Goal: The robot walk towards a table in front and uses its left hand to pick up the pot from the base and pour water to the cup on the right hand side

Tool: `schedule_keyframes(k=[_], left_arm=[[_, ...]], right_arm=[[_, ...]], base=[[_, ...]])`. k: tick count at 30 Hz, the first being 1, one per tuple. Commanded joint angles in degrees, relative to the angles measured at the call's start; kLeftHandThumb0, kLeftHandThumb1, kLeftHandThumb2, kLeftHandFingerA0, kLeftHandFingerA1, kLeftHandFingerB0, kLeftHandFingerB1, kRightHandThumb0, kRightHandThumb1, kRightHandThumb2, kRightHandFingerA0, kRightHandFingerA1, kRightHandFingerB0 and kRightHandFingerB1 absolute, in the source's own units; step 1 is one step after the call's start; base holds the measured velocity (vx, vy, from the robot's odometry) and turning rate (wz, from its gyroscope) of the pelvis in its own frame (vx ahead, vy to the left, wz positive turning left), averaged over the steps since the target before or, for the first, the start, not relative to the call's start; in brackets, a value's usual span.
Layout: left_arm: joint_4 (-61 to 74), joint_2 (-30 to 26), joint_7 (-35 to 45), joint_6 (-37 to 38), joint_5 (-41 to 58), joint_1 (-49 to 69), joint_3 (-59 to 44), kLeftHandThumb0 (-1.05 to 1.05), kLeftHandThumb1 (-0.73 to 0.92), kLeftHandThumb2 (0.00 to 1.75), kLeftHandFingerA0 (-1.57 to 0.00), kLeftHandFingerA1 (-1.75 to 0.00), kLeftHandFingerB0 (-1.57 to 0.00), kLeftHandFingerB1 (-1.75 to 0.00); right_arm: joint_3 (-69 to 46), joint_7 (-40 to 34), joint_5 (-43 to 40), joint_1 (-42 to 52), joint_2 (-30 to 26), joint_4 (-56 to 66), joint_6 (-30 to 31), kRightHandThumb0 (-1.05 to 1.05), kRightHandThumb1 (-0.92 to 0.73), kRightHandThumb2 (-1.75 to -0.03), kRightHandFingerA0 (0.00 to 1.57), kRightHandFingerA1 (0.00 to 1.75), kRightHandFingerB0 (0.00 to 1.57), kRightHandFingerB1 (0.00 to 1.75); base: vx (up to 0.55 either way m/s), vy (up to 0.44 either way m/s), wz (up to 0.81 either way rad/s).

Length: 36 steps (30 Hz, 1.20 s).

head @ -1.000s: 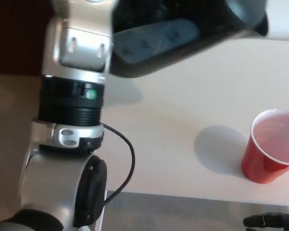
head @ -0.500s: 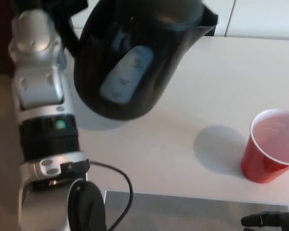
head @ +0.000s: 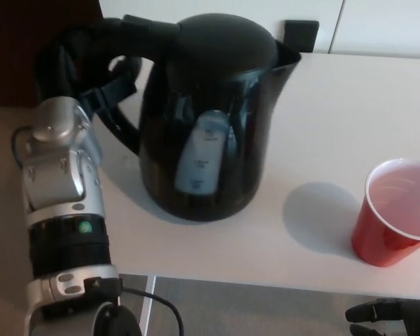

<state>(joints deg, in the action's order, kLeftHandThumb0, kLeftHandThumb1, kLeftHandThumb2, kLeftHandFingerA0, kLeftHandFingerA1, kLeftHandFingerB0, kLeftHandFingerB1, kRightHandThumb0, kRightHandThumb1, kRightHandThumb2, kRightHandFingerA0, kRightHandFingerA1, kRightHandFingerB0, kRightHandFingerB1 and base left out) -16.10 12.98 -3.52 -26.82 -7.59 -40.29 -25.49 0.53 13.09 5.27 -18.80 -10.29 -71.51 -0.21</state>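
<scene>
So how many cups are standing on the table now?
1. The red cup stands at the table's right edge, apart from the black kettle; others may be outside the view.

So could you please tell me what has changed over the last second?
The left hand, shut on the handle, has swung the black kettle from steeply tipped, spout toward the right, back to upright and lower in view, near the white table. The red cup stayed put. The right hand remains low at the bottom edge.
</scene>
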Motion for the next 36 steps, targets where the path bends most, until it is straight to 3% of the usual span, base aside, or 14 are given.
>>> schedule_keyframes(k=[1, 2, 6, 7, 8, 10, 12, 14, 24, 25, 27, 31, 33, 36], left_arm=[[0.11, 1.75, -0.81, 0.38, 4.85, 1.43, 3.8, -0.14, 0.79, 0.68, -0.88, -1.56, -0.75, -1.1], [0.03, 1.45, -0.87, 0.8, 4.8, 1.72, 4.62, -0.13, 0.81, 0.64, -0.92, -1.51, -0.76, -0.98], [-0.08, 0.55, -1.48, 1.36, 5.75, 2.33, 6.44, -0.13, 0.81, 0.64, -0.92, -1.51, -0.76, -0.98], [1.43, -1.35, 4.18, 0.27, 6.48, 3.41, 9.31, -0.64, 0.41, 0.77, 0.0, -0.09, 0.0, -0.11], [3.32, -3.69, 11.29, -1.11, 7.33, 4.73, 12.82, -0.64, 0.41, 0.77, 0.0, -0.09, 0.0, -0.11], [5.09, -6.02, 14.94, -1.13, 7.2, 5.84, 16.46, -0.69, 0.42, 0.76, 0.0, 0.0, 0.0, -0.01], [6.63, -7.77, 16.25, -0.59, 6.78, 6.39, 19.02, -0.66, 0.41, 0.76, -0.01, -0.08, 0.0, -0.03], [7.33, -8.93, 16.62, -0.37, 6.24, 6.4, 20.8, -0.69, 0.41, 0.74, 0.0, 0.0, 0.0, -0.01], [11.48, -13.43, 17.87, -2.59, 7.46, 7.66, 25.88, -0.71, 0.41, 0.75, 0.0, 0.0, 0.0, -0.01], [11.69, -15.88, 20.73, -4.18, 7.62, 7.77, 26.78, -0.76, 0.44, 0.55, 0.0, 0.0, 0.0, 0.0], [11.28, -18.98, 24.51, -4.99, 8.61, 8.06, 27.81, -0.75, 0.42, 0.55, 0.0, 0.0, 0.0, 0.0], [11.19, -19.83, 24.8, -5.24, 9.5, 7.79, 28.39, -0.75, 0.42, 0.55, 0.0, 0.0, 0.0, 0.0], [9.35, -27.68, 31.28, -3.05, 5.02, 8.27, 34.01, -0.75, 0.43, 0.55, 0.0, 0.0, 0.0, 0.0], [8.53, -30.07, 32.24, -1.77, 5.48, 8.6, 35.36, -0.75, 0.43, 0.55, 0.0, 0.0, 0.0, 0.0]], right_arm=[[0.72, -0.09, 1.03, -0.51, -0.94, 0.25, -0.61, -0.58, -0.35, -0.84, 0.78, 0.84, 0.7, 0.79], [0.98, -0.06, 1.26, -0.52, -1.01, 0.37, -0.75, -0.59, -0.36, -0.82, 0.81, 0.83, 0.7, 0.76], [1.32, -0.12, 1.46, -0.52, -1.09, 0.51, -0.89, -0.59, -0.36, -0.82, 0.81, 0.83, 0.7, 0.76], [1.41, 0.06, 1.52, -0.75, -1.08, 0.64, -0.78, -0.57, -0.28, -0.95, 0.78, 0.84, 0.64, 0.78], [1.53, 0.28, 1.61, -1.03, -1.08, 0.81, -0.64, -0.57, -0.28, -0.95, 0.78, 0.84, 0.64, 0.78], [1.81, 0.69, 1.88, -1.16, -1.35, 0.79, -0.93, -0.58, -0.31, -0.94, 0.75, 0.82, 0.65, 0.78], [1.69, 0.51, 1.76, -1.51, -1.3, 0.63, -0.69, -0.58, -0.31, -0.92, 0.76, 0.82, 0.66, 0.78], [1.62, 0.56, 1.71, -1.79, -1.38, 0.5, -0.69, -0.59, -0.31, -0.93, 0.77, 0.82, 0.66, 0.78], [2.53, 0.43, 2.33, -1.81, -1.5, 0.7, -0.91, -0.59, -0.3, -0.93, 0.76, 0.82, 0.65, 0.78], [3.04, -0.08, 2.81, -2.12, -1.37, 0.86, -0.53, -0.57, -0.31, -0.92, 0.76, 0.81, 0.62, 0.76], [3.29, -0.4, 2.87, -2.42, -1.37, 0.94, -0.04, -0.58, -0.3, -0.95, 0.79, 0.84, 0.62, 0.77], [3.28, -0.4, 2.79, -2.51, -1.51, 1.0, 0.04, -0.58, -0.3, -0.95, 0.79, 0.84, 0.62, 0.77], [3.26, -0.24, 2.78, -2.63, -1.5, 0.93, -0.26, -0.57, -0.3, -0.95, 0.77, 0.84, 0.59, 0.75], [2.88, 0.1, 2.4, -2.73, -1.4, 0.88, -0.23, -0.57, -0.3, -0.95, 0.77, 0.84, 0.59, 0.75]], base=[[0.0, 0.0, 0.0], [0.0, 0.0, 0.0], [0.0, 0.0, 0.0], [0.0, 0.0, 0.0], [0.0, 0.0, 0.0], [0.0, 0.0, 0.0], [0.0, 0.0, 0.0], [0.0, 0.0, 0.0], [0.0, 0.0, 0.0], [0.0, 0.0, 0.0], [0.0, 0.0, 0.0], [0.0, 0.0, 0.0], [0.0, 0.0, 0.0], [0.0, 0.0, 0.0]])
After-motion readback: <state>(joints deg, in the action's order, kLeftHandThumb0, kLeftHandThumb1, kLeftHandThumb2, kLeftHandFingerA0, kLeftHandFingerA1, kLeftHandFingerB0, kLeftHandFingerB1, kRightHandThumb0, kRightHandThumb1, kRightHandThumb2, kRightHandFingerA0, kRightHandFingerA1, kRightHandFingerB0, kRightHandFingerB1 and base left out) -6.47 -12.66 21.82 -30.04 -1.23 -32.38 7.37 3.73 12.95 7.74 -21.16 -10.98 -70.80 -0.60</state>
